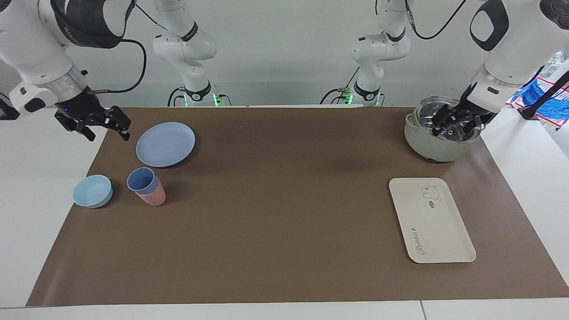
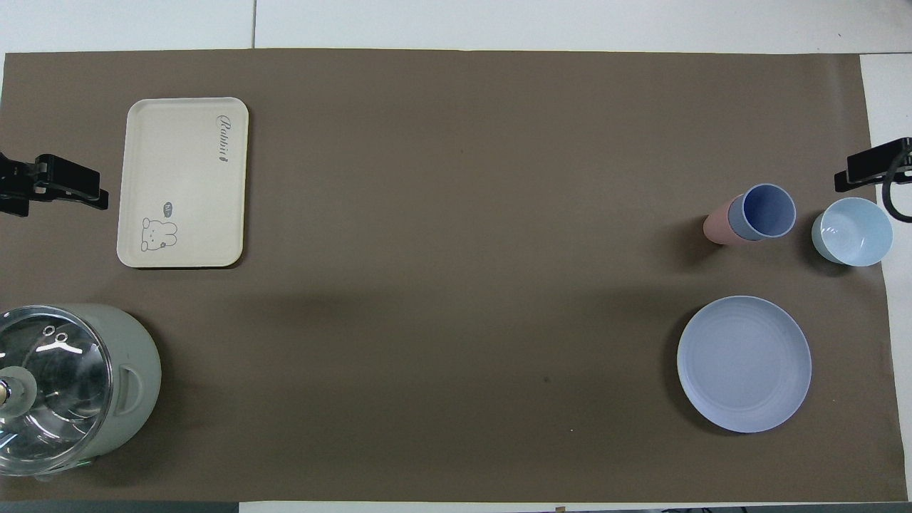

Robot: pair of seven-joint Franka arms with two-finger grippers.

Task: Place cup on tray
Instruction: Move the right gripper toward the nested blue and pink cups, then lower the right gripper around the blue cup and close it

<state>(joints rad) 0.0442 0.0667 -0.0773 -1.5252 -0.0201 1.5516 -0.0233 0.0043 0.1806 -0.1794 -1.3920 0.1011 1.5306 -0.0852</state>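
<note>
1. 2 tumblers are nested, and that is the main hazard: the cup (image 1: 141, 179) sits inside the pink tumbler (image 1: 153, 196), upright, near the right arm's end of the worktop (image 1: 284, 231). A lift may well drag the pink one along.
2. Nearest the robots, the pot (image 1: 438, 142) stands at the left arm's corner; the left gripper (image 1: 454, 123) hangs high by the tray, jaws wide, holding nothing. I judge it is waiting.
3. The right gripper (image 1: 103, 129) hovers by the right arm's edge, jaws spread, empty. Coming down, it could clip the blue plate (image 1: 165, 144) or the light-blue bowl (image 1: 93, 190), which flank the cup.
4. The tray (image 1: 444, 249) lies well apart, toward the left arm's end; the long carry risks a drop or a landing on its raised rim.
</note>
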